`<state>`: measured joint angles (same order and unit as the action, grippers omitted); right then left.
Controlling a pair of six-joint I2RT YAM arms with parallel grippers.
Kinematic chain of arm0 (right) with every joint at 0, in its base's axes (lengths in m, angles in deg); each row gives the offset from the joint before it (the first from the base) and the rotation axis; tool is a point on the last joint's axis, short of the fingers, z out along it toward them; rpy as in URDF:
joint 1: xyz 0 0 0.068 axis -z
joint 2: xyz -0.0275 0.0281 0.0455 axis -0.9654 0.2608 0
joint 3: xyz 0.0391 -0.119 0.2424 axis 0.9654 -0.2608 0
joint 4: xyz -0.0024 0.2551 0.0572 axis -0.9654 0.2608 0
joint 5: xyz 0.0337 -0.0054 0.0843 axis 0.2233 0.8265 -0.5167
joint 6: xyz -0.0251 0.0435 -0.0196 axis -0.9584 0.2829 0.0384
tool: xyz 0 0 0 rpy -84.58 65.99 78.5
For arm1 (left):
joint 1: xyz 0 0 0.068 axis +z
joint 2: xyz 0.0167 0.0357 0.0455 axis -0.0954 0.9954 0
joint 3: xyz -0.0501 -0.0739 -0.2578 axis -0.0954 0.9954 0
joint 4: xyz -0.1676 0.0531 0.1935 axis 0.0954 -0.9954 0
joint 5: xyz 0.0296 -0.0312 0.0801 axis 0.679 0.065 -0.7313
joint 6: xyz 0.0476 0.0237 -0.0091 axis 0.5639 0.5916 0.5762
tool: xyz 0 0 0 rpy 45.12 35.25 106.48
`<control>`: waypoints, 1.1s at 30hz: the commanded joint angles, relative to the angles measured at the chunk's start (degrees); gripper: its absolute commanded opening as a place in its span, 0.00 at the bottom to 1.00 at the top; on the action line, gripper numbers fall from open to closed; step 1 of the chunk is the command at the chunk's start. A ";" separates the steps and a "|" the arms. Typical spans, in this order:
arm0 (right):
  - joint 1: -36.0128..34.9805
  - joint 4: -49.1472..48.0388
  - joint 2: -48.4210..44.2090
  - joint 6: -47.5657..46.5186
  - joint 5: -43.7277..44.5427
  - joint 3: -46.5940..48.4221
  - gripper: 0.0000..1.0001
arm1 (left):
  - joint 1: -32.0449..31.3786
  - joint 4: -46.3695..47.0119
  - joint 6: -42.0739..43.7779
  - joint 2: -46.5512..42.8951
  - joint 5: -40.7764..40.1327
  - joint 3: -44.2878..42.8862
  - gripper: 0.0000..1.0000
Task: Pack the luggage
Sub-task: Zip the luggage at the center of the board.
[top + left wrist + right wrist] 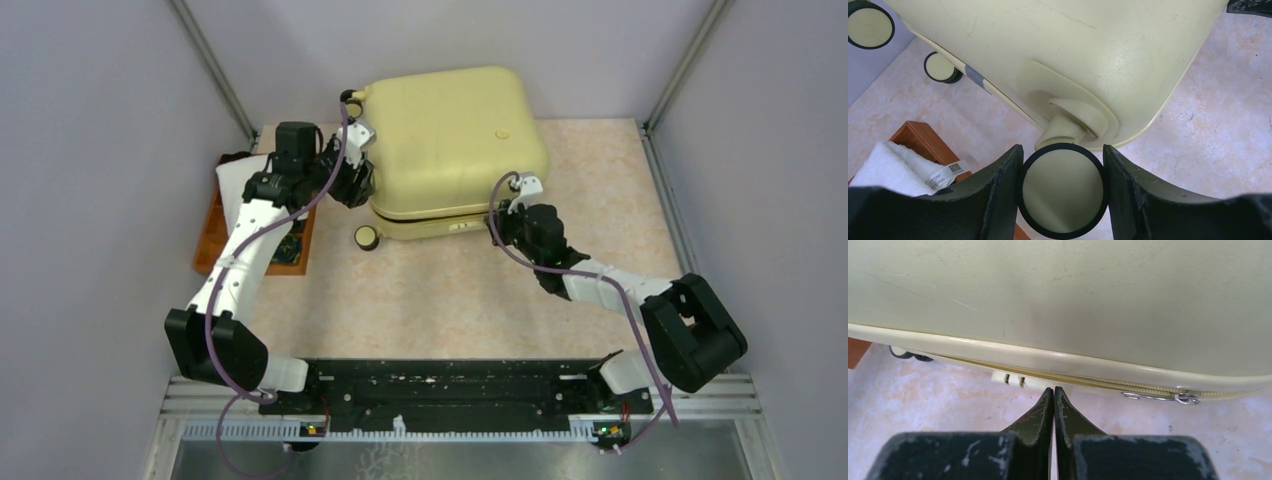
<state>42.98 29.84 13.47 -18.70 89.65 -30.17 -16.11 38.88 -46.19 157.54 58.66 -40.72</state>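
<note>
The luggage (pixel 450 140) is laid shut on the table (pixel 450 300), right in front of both claws. One wheel (pixel 1063 192) is pinched between the left claw (pixel 1063 155) fingers. The right claw (pixel 1054 392) is pressed together, tips just short of the zipper seam, with the zipper pull (pixel 1168 397) off to its right. A white towel (pixel 888 165) is seen left of the left claw.

I am working in a lab test cell: grey panel walls (pixel 90 150) and aluminium posts (pixel 212 70) are enclosing my marble-patterned table (pixel 450 290)
</note>
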 commanded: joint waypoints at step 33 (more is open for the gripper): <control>12.70 -15.59 5.36 -6.26 -9.18 -2.73 0.65 | -1.85 7.54 2.45 -2.41 0.39 -8.77 0.00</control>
<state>55.57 16.88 16.86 -23.11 84.16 -36.68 -17.26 37.17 -44.81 157.74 56.93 -44.04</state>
